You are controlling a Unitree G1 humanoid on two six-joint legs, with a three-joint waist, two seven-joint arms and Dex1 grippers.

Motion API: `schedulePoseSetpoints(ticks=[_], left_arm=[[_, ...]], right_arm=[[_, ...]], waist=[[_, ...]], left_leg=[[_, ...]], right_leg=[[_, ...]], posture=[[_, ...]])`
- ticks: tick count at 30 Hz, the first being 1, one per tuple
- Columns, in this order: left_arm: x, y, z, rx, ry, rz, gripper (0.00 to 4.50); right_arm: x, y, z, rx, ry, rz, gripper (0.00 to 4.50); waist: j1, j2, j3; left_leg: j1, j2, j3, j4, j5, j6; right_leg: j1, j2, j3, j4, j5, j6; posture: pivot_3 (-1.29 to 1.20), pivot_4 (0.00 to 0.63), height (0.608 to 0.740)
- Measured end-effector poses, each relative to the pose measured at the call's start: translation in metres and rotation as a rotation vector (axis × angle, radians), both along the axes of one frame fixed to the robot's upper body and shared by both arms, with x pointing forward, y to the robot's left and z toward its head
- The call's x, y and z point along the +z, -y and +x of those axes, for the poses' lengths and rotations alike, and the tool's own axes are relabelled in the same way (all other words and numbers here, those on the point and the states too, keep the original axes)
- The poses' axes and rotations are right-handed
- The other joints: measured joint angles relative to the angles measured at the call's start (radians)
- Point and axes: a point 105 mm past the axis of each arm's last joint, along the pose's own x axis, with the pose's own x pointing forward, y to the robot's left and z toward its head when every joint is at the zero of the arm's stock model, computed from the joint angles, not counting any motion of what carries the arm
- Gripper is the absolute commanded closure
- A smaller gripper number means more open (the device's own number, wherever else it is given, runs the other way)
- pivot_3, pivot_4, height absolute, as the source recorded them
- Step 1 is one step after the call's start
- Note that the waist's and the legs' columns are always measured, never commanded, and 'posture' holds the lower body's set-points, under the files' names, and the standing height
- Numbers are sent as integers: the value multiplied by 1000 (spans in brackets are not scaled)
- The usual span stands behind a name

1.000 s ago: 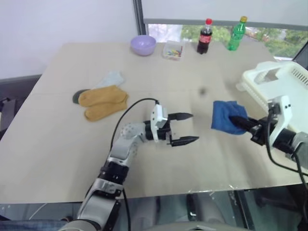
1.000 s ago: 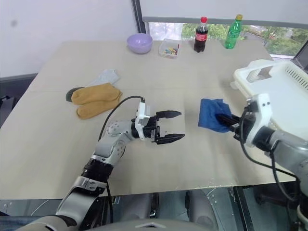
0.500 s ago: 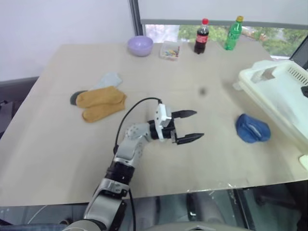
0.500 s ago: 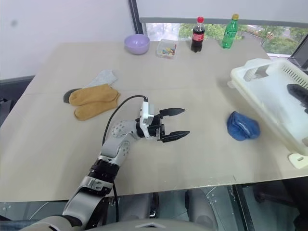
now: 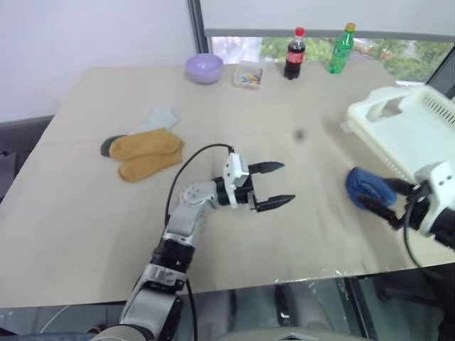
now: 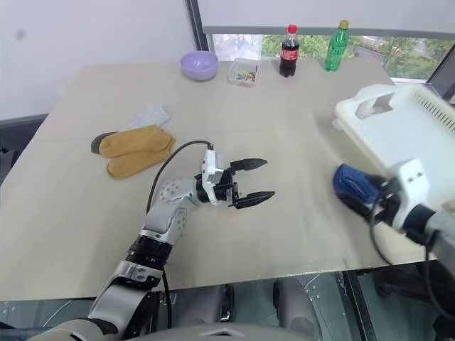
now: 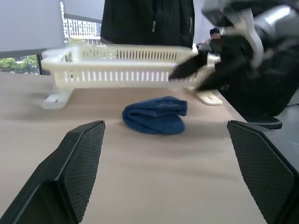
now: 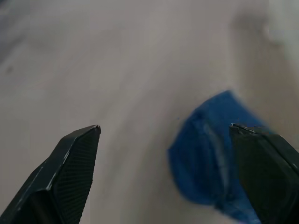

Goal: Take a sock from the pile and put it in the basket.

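Office-like room, large beige table (image 5: 92, 213), roller-blind window (image 5: 320, 18), grey partition (image 5: 28, 124)

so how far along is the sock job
Partly done: one blue sock is away from the pile but lies on the table beside the basket, not in it. The open right claw is at the sock. Left: grasp it, drop it in.
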Motion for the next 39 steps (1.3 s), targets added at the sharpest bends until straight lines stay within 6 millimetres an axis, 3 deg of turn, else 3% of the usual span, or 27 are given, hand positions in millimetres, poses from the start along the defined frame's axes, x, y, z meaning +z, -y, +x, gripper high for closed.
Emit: schedulePoseSetpoints(ticks=[10,16,29,33,39], left_arm=[[0,-1,0,-6,0,9,0],[-1,0,0,-6,2,15,0],[-2,1,1,5,4,16,0],[-2,0,2,14,2,15,0],[-2,0,3,23,0,15,0]], right_arm=[[-9,8,14,-30,103,-130,20],[-41,13,21,-49,8,-140,20],[-45,13,53,-106,-24,-37,20],[-45,13,61,-142,-35,-24,1328],[-44,17,64,-188,-40,-45,4309]], waist=[[-1,0,0],[1,0,0],[-4,0,0],[-4,0,0],[-4,-1,-1]], left_leg=[[0,0,0,1,0,0],[0,0,0,1,0,0],[1,0,0,1,0,0],[1,0,0,1,0,0],[2,0,0,1,0,0]], right_leg=[[0,1,0,0,0,0],[0,1,1,0,0,0],[1,1,1,1,0,0],[1,1,1,1,0,0],[2,2,1,1,0,0]], posture=[[0,150,740],[0,150,740],[0,150,740],[0,150,740],[0,150,740]])
